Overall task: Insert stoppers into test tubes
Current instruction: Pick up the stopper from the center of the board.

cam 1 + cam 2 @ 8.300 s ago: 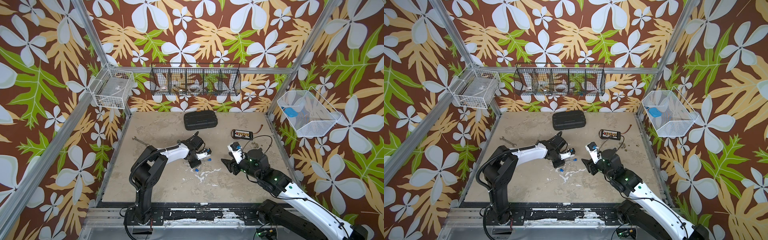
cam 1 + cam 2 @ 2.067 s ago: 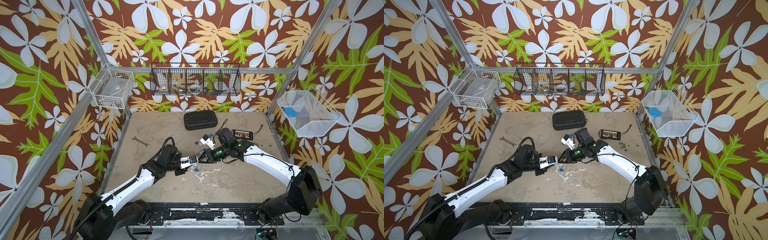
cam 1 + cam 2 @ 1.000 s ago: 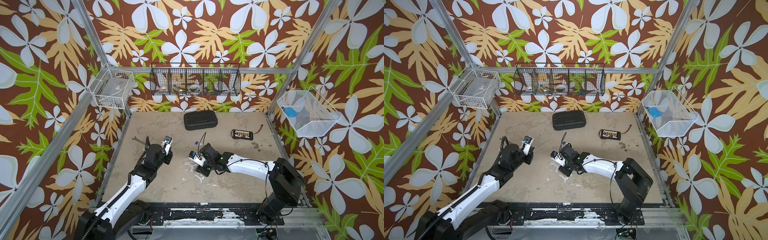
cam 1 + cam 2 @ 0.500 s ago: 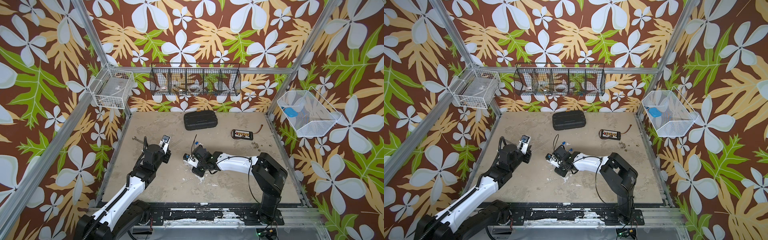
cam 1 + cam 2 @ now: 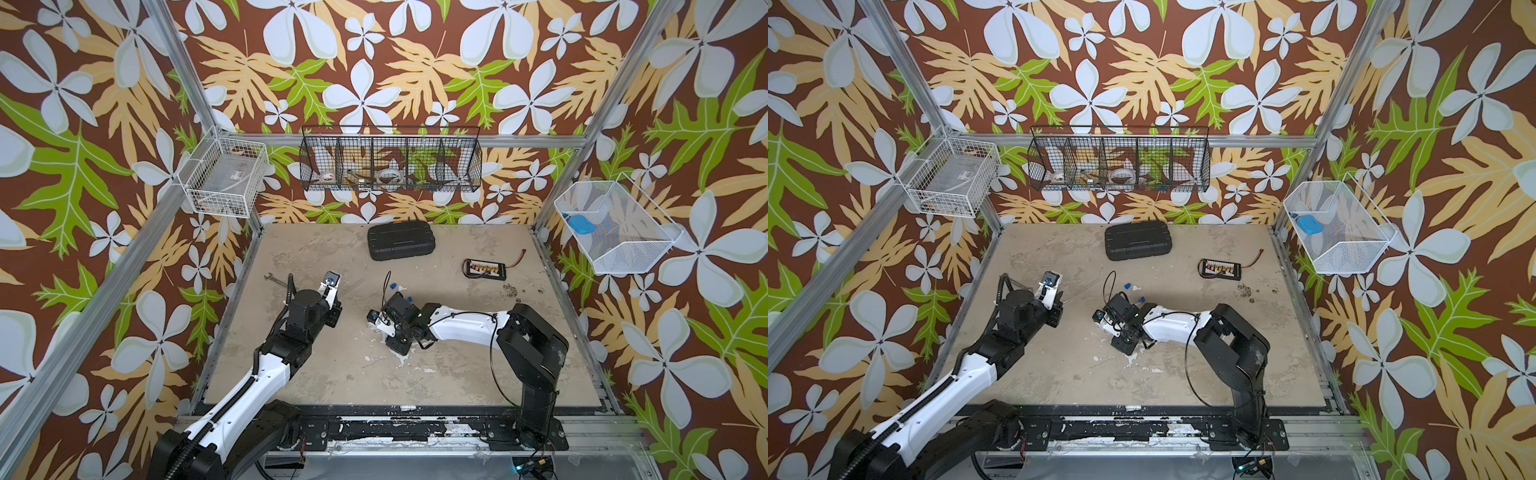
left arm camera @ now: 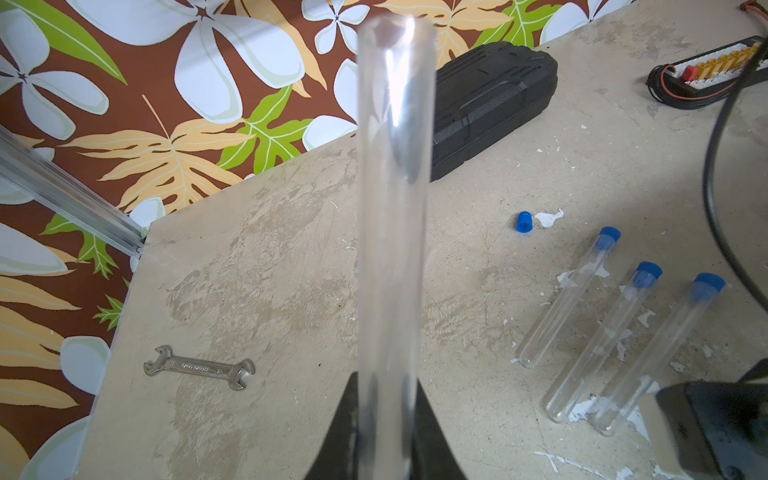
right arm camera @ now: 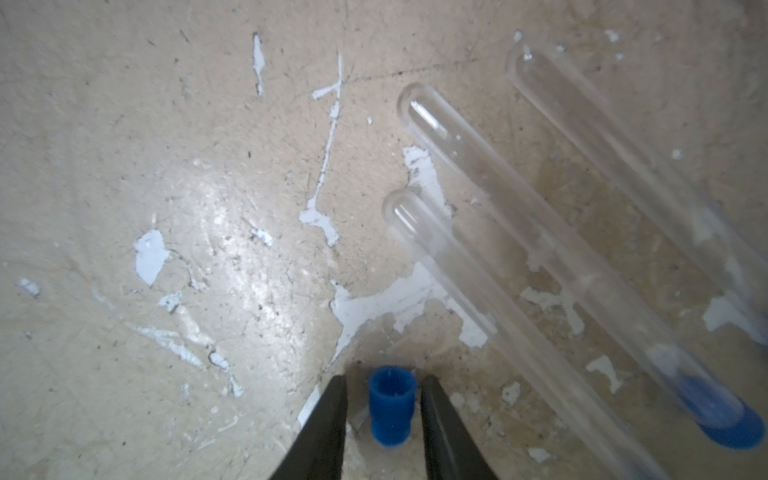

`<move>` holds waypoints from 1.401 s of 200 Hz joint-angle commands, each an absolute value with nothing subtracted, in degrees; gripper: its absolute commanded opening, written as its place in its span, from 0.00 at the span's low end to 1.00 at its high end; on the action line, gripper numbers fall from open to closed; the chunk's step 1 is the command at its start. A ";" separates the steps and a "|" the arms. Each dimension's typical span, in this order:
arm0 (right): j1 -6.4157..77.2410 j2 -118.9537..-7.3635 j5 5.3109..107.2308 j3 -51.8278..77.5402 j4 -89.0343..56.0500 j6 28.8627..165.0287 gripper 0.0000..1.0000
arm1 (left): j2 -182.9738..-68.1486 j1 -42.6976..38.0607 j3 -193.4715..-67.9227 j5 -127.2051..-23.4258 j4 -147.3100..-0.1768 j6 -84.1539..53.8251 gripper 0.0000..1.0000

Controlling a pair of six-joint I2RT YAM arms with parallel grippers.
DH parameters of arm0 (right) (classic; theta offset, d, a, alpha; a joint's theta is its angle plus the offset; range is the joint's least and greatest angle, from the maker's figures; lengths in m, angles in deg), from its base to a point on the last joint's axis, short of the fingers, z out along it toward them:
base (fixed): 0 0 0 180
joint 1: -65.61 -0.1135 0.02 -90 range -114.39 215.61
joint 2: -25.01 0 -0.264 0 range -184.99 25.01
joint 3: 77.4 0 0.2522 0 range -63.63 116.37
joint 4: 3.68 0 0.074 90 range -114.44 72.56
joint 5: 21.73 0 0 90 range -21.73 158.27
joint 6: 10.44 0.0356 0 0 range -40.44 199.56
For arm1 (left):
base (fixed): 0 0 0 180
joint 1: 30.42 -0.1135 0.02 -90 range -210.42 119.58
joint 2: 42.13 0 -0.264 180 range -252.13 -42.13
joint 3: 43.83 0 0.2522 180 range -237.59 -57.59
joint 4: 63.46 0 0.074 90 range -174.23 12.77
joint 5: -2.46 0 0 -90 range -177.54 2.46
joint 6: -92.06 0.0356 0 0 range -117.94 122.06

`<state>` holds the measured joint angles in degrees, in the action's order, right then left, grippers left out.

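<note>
My left gripper is shut on a clear test tube, which sticks out from the jaws above the table's left side. Three more test tubes lie side by side on the table, each with a blue stopper in its mouth. The same tubes show in the right wrist view. My right gripper is low over the table, open, with a loose blue stopper standing between its jaws and a thin gap on each side. Another loose stopper lies beyond the tubes.
A black case sits at the back of the table. A connector board with wires lies back right, and a small grey wrench back left. Wire baskets hang on the walls, one holding a flat blue object.
The right jaws have narrowed around the loose stopper and the right arm has folded in closer over the table's middle. My left arm has lifted the tube up from near the table and moved to the left.
</note>
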<state>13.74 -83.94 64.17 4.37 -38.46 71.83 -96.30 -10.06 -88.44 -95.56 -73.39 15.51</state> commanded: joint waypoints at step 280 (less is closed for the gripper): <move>24.06 -59.91 67.06 -9.96 -41.55 177.13 0.05 | -90.98 -10.00 -87.73 -88.37 -73.89 16.42 0.00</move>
<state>24.36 -56.03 71.91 -9.96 -40.38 158.08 -91.12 -10.06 -87.29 -88.34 -74.44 16.80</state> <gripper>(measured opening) 0.129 0.170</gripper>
